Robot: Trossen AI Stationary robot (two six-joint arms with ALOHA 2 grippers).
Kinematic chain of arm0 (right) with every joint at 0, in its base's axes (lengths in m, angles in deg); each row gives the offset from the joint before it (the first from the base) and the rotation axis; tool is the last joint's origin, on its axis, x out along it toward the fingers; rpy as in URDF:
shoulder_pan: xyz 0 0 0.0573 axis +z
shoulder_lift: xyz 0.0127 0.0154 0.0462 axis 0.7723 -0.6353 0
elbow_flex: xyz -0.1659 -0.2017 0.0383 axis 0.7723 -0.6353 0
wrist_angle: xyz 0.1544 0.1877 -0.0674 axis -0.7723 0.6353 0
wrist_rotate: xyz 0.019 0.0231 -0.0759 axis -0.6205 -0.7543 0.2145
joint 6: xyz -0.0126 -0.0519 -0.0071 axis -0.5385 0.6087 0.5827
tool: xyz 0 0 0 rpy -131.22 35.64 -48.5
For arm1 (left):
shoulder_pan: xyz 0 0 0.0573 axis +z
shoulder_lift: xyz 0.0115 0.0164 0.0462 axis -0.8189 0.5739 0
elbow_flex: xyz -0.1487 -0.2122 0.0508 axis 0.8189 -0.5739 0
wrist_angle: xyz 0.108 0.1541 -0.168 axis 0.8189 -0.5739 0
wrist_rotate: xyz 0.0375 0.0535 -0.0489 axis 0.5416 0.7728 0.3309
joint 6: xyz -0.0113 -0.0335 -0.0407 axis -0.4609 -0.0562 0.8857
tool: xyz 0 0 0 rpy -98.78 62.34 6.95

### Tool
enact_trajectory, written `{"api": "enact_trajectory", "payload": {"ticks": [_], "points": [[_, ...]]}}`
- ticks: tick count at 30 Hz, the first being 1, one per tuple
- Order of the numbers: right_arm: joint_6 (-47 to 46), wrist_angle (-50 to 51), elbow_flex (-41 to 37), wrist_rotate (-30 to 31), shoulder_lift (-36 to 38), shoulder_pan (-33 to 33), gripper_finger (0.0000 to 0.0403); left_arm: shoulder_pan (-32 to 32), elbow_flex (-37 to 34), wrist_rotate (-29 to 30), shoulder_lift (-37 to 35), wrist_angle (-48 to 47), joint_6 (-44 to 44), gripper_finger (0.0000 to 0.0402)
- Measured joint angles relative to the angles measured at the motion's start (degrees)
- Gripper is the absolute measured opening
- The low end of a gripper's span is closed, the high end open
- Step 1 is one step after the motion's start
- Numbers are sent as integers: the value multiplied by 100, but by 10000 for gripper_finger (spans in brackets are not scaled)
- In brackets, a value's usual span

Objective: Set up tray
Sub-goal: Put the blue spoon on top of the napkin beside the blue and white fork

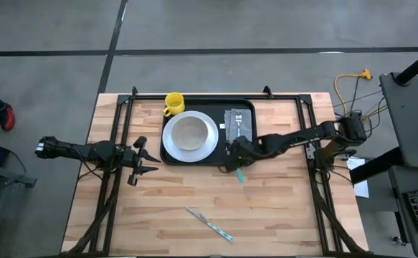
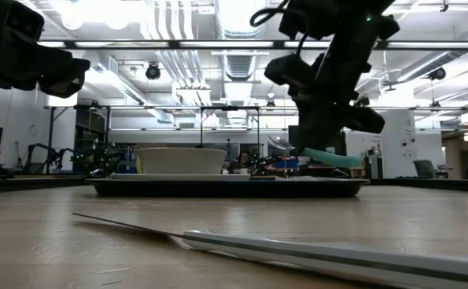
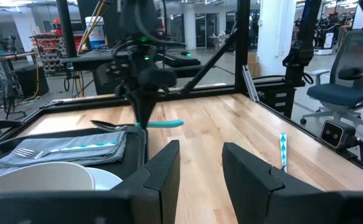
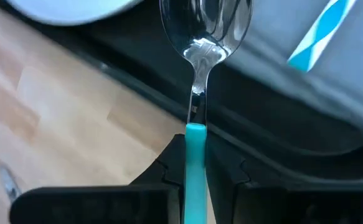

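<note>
We see the jaws of the right gripper (image 4: 195,163) clamped on the teal plastic handle of a shiny metal spoon (image 4: 201,74), whose bowl reaches out over the rim of the large black rectangular tray (image 1: 246,107). From above, that gripper (image 1: 235,155) hangs at the tray's near right edge, the teal handle sticking out toward the bare wood. On the tray we find a folded grey cloth napkin (image 1: 237,122) on the right side with a metal fork (image 3: 30,151) lying on it, and to its left a round white plate (image 1: 207,145) carrying a white bowl (image 1: 189,132). A yellow mug (image 1: 173,104) stands at the tray's far left corner. The tray sits toward the far middle of the light wooden table (image 1: 280,208). A table knife with a striped teal handle (image 1: 210,223) lies alone near the front edge. The left gripper (image 1: 138,160) waits left of the tray, its jaws apart and holding nothing.
</note>
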State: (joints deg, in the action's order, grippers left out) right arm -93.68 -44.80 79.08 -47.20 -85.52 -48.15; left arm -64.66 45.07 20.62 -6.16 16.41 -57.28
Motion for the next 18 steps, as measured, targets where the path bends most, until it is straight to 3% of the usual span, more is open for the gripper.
{"api": "enact_trajectory", "payload": {"ticks": [18], "points": [[-491, -163, -31, 584, -41, -1024, 27, 1, 0, -1, 0, -1, 0, 102]]}}
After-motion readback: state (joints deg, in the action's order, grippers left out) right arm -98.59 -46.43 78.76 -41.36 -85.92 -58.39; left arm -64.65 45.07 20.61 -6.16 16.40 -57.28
